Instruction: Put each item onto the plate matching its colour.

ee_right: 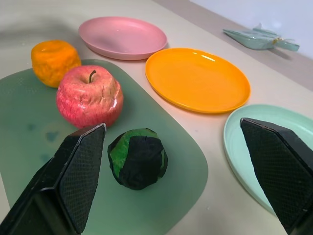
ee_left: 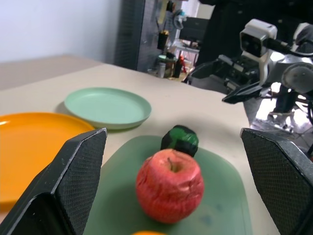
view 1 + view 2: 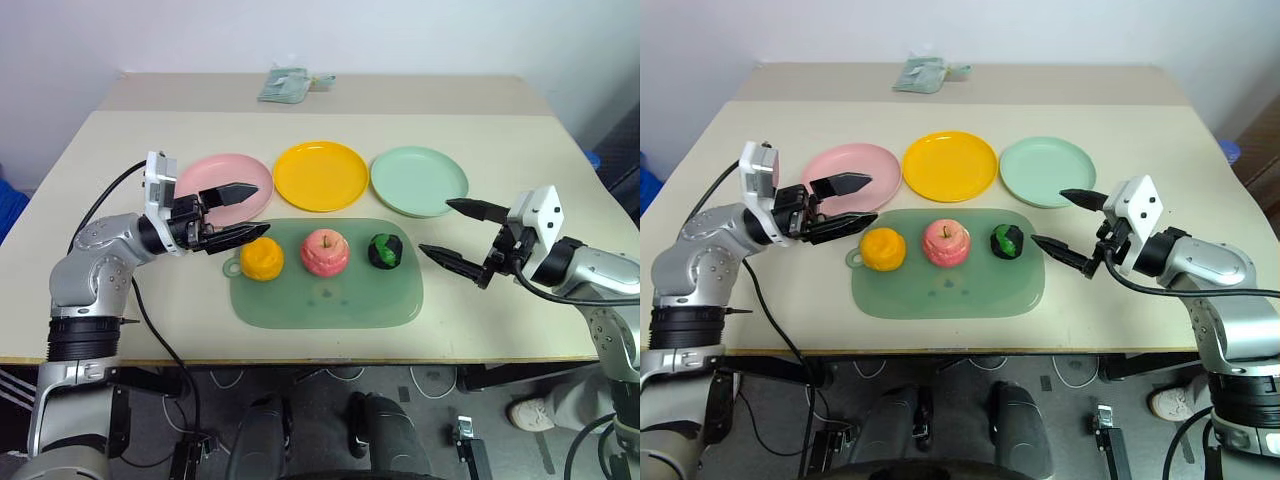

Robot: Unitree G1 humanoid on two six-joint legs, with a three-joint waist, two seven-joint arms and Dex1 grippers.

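Left eye view: bare table (image 3: 500, 290) margins

In the left wrist view, the lumpy orange-yellow toy fruit (image 2: 149, 233) is being cut off by the picture's edge, with just a thin sliver of its top peeking in. The dark green-and-black toy lump (image 2: 180, 139) is sitting partly hidden behind the pink-red toy apple (image 2: 169, 185). The round yellow plastic plate (image 2: 34, 147) is running out of the frame on one side, and a black textured finger (image 2: 73, 181) is covering part of its rim. In the right wrist view, the pale mint green round plate (image 1: 249, 137) is being cropped at the frame's edge and partly covered by a finger (image 1: 281, 169). Far across the table, a small crumpled pale green packet (image 3: 288, 84) is showing too small to identify.
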